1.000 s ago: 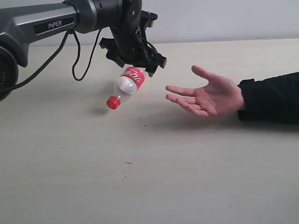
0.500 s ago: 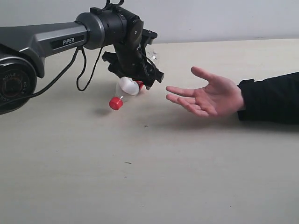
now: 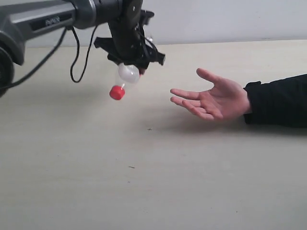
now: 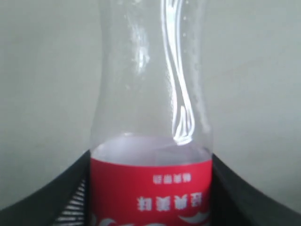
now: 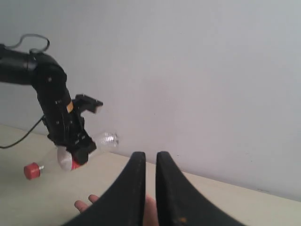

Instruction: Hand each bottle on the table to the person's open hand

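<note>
- Right hand point(image 5: 150, 160): clenched to a thin slit with nothing in it. From its own camera, the person's fingertips point(image 5: 82, 205) show just past it.
- Surface point(image 3: 153, 191): pale wood grain with a few dark specks, and nothing on its near half in the exterior view.
- Palm point(image 3: 213, 100): the person's, at 3 o'clock in the exterior view. It is spread open and facing up, fingers aimed toward 9 o'clock, with a shadow under it. A black sleeve point(image 3: 278, 100) covers the wrist.
- Bottle point(image 3: 127, 74): at 10 o'clock, well apart from the palm, up off the surface with a faint shadow below. It is clear and tilted, its red cap point(image 3: 116, 92) at the low end pointing toward 7 o'clock.
- Label point(image 4: 150, 193): red with white lettering, wrapped round the bottle's body. In the left wrist view it sits between two black fingers point(image 4: 51, 205) and touches both.
- Left hand point(image 3: 135, 60): grasping the bottle by its labelled body, at 11 o'clock.
- Cable point(image 3: 75, 57): a black loop hanging from the left arm.
- Wall point(image 3: 230, 19): plain and pale, behind the surface's far edge at 12 o'clock.
</note>
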Robot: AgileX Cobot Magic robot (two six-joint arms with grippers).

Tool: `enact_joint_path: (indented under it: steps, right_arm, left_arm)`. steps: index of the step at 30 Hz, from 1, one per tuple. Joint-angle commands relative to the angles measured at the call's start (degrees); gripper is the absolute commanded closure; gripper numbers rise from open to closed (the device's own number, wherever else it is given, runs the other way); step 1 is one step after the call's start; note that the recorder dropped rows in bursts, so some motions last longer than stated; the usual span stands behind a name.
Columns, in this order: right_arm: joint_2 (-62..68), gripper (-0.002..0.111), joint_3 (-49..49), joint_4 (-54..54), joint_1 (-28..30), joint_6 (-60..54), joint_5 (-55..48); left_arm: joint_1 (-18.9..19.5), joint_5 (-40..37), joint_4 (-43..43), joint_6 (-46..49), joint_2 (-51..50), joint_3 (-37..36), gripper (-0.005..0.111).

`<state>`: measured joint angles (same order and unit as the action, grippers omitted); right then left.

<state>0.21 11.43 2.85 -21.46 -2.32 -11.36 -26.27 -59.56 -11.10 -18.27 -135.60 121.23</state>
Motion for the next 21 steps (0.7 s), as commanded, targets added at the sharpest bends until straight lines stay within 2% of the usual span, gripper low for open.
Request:
enact_joint_path:
  steps: [1, 3, 6, 8, 12, 14, 16, 21]
  right_arm:
    - [-0.2, 0.098, -0.1, 0.1, 0.2, -0.5, 0.0]
    - [-0.2, 0.098, -0.1, 0.1, 0.2, -0.5, 0.0]
    - [-0.2, 0.098, -0.1, 0.1, 0.2, -0.5, 0.0]
    - [-0.2, 0.098, -0.1, 0.1, 0.2, -0.5, 0.0]
    - [-0.2, 0.098, -0.1, 0.1, 0.2, -0.5, 0.0]
    - [-0.2, 0.098, -0.1, 0.1, 0.2, -0.5, 0.0]
    - [-0.2, 0.098, -0.1, 0.1, 0.2, -0.5, 0.0]
    - [-0.2, 0.098, -0.1, 0.1, 0.2, -0.5, 0.0]
  left_arm:
    - [-0.8, -4.7, 1.5, -2.9, 8.1, 0.4, 0.107]
    - [-3.3, -9.4, 1.0, -2.9, 11.5, 0.2, 0.107]
    - [-7.4, -10.4, -1.6, -4.7, 15.5, -1.0, 0.107]
    - [-9.9, -10.4, -3.7, -7.2, 20.3, -5.2, 0.107]
    - [-12.8, -10.4, -4.2, -10.6, 33.7, -20.1, 0.107]
    - [-14.0, -4.9, -3.7, -15.3, 39.2, -27.8, 0.107]
    - [-15.1, 1.2, -2.5, -19.0, 41.9, -32.5, 0.107]
    - [-18.1, 15.7, 1.1, -19.6, 40.6, -37.0, 0.107]
